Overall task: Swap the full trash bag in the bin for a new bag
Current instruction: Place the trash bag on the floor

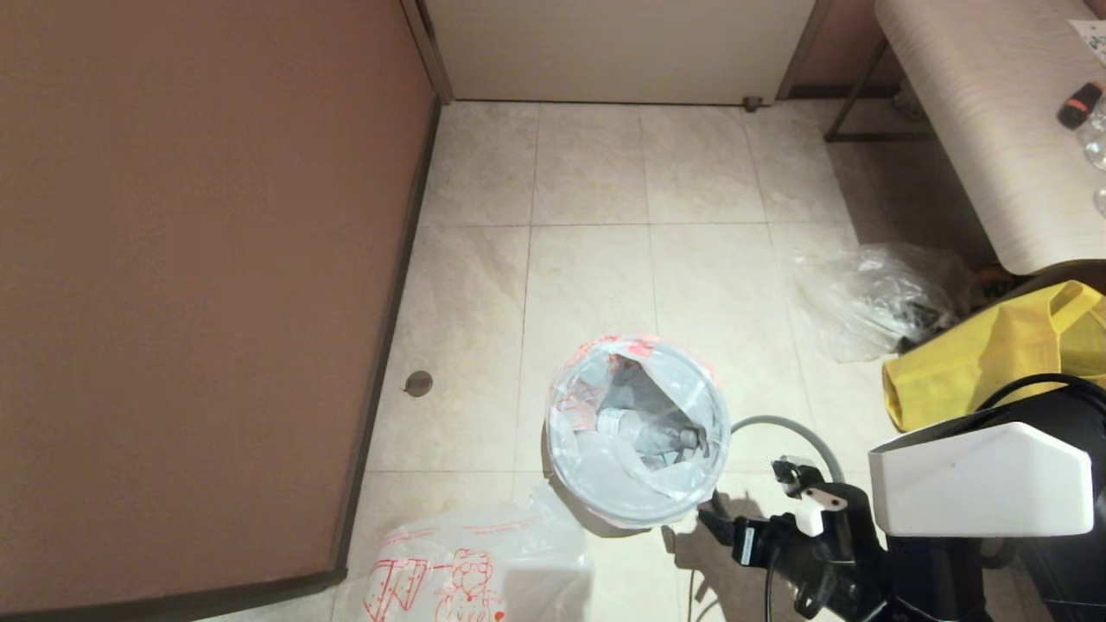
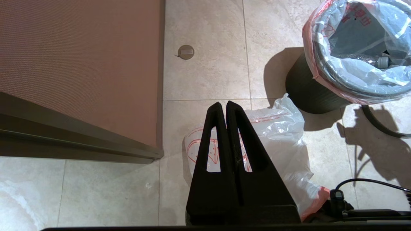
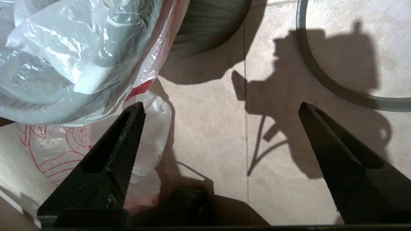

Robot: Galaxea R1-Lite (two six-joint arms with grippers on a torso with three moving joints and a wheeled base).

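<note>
From my head camera I look down on the bin (image 1: 638, 432) standing on the tiled floor (image 1: 587, 259), its black wall almost wholly hidden under the full trash bag (image 1: 605, 449) that lines it and folds over the rim. Down inside I make out a bottle (image 1: 644, 425), though the rest of the rubbish is a grey blur. The new bag (image 1: 471, 570) lies on the floor near the bin, cut off by the lower edge. My right gripper (image 1: 752, 505) hangs low just beside the bin, fingers spread, nothing between them. Behind it the grey hoop (image 1: 791, 425) arcs on the floor, partly covered by my arm. A clear crinkled bag (image 1: 873, 298) and a yellow tote (image 1: 985, 354) sit by the near end of the table (image 1: 976, 112); my left arm is out of this view.

In my left wrist view my left gripper (image 2: 223, 106) is pressed shut and holds nothing, hovering over the new bag (image 2: 282, 138), whose print my fingers largely hide. The bin (image 2: 308, 93) shows its dark side here, but it is cropped by the frame.

In my right wrist view my right gripper (image 3: 221, 109) stands wide apart over bare floor. The full trash bag (image 3: 64, 57) bulges off the frame, the bin (image 3: 208, 25) shows only a slice of dark wall, and the hoop (image 3: 324, 83) is seen in part.
</note>
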